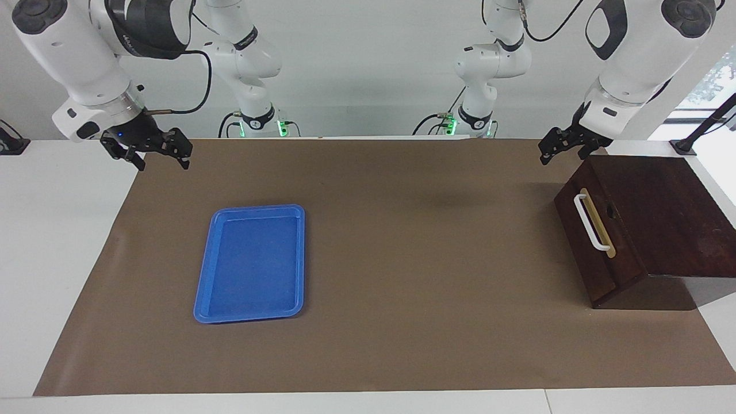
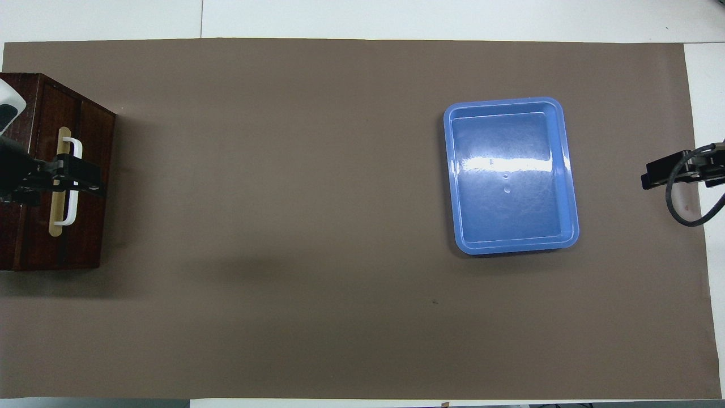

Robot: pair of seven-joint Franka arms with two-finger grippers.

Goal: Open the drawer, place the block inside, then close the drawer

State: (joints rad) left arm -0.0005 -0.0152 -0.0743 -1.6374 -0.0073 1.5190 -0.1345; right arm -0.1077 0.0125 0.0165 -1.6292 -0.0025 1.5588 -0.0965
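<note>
The dark brown drawer [image 1: 598, 253] stands shut at the left arm's end of the table, its white bar handle [image 1: 590, 223] on the tan strip beside the small round hole. It also shows in the overhead view [image 2: 85, 238]. The yellow block is not in view. My left gripper [image 1: 560, 154] hangs open and empty in the air over the drawer's top edge, above the handle in the overhead view [image 2: 96, 182]. My right gripper [image 1: 162, 162] is open and empty over the mat's edge at the right arm's end, also seen from overhead [image 2: 645, 175].
A flat blue tray [image 1: 253, 264] lies empty on the brown mat toward the right arm's end; it also shows in the overhead view [image 2: 510, 175]. The mat [image 1: 414, 259] covers most of the white table.
</note>
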